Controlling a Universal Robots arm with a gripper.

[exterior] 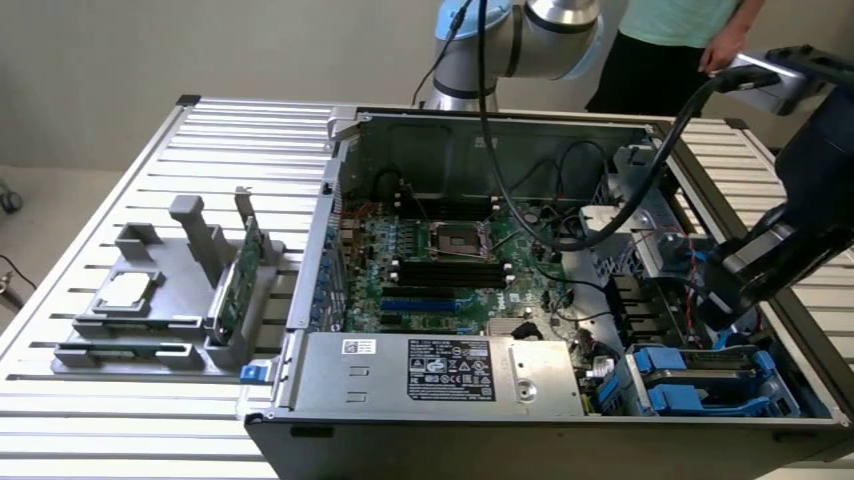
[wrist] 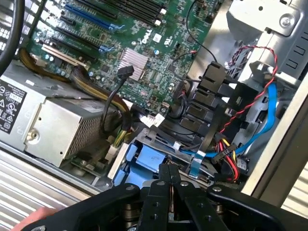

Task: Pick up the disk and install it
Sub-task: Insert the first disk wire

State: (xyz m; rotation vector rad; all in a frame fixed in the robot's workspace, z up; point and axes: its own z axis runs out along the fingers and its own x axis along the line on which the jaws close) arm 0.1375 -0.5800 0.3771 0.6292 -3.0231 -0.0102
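Note:
A drive cage sits in the lower right corner of the open computer case [exterior: 350, 180], seen from the exterior view, its blue carriers seen edge-on. In the wrist view the blue carriers sit just beyond my fingertips, partly under a metal bracket. My gripper [wrist: 169, 185] is shut, both black fingers pressed together with nothing between them. In the exterior view the gripper [exterior: 731, 300] hangs inside the case's right side, just above the disk's bay. Whether the fingertips touch the disk I cannot tell.
A silver power supply [exterior: 441, 370] fills the case's front; the motherboard [exterior: 441, 260] lies behind it. Red, blue and black cables [wrist: 250, 120] crowd the drive area. On the exterior view's left a grey fixture [exterior: 147, 300] holds a square chip and a green card [exterior: 238, 285]. A person [exterior: 681, 40] stands behind the table.

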